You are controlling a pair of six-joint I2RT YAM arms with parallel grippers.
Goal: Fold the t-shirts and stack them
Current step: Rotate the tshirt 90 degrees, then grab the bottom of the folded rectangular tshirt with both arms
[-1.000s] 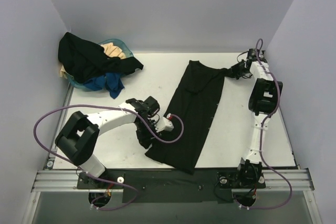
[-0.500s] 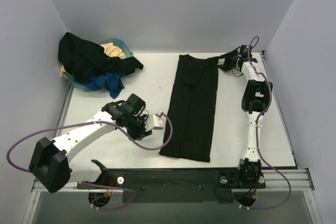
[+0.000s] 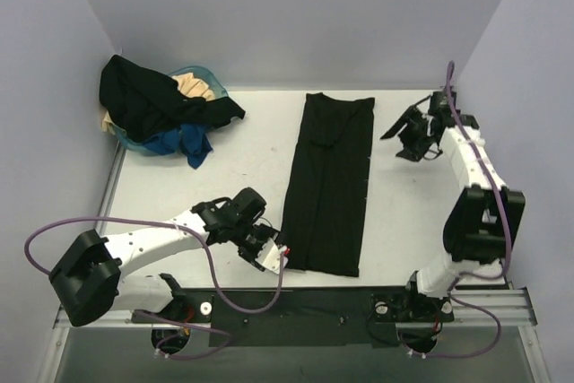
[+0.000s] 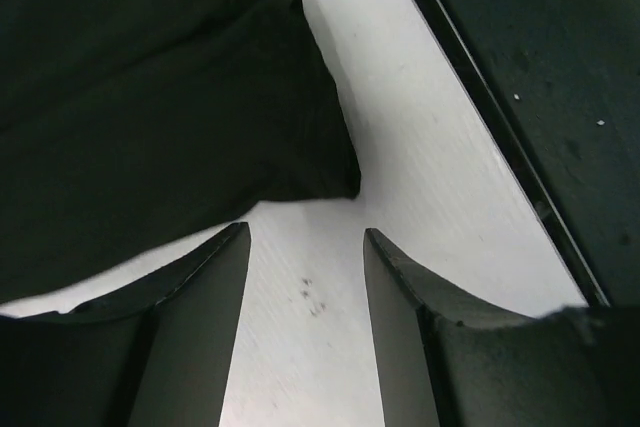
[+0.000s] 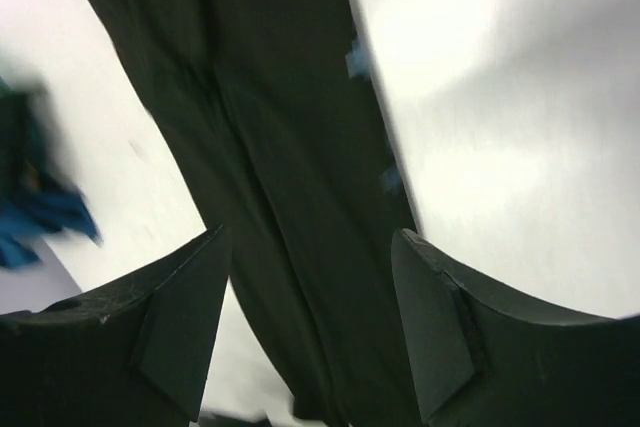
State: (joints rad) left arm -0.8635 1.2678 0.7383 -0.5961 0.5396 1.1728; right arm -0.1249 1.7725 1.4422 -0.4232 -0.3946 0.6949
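One black t-shirt point(image 3: 327, 181) lies flat in the middle of the table, folded lengthwise into a long strip. My left gripper point(image 3: 269, 255) sits low beside its near left corner, open. In the left wrist view only bare table shows between the left gripper's point(image 4: 306, 230) fingers, with the shirt's corner point(image 4: 250, 117) just ahead. My right gripper point(image 3: 402, 136) hovers to the right of the shirt's far end, open and empty. The right wrist view looks down past the right gripper point(image 5: 310, 234) onto the black strip point(image 5: 290, 147). More t-shirts point(image 3: 148, 100), black, cream and blue, are heaped at the back left.
The heap rests in and over a teal basket point(image 3: 199, 73) in the back left corner. A black rail point(image 3: 296, 298) runs along the table's near edge, close to my left gripper. Walls close in the table at the back and both sides.
The right gripper opened, let go of the shirt's far end and rose. The left gripper swung to the shirt's near left corner. The shirt now lies straight.
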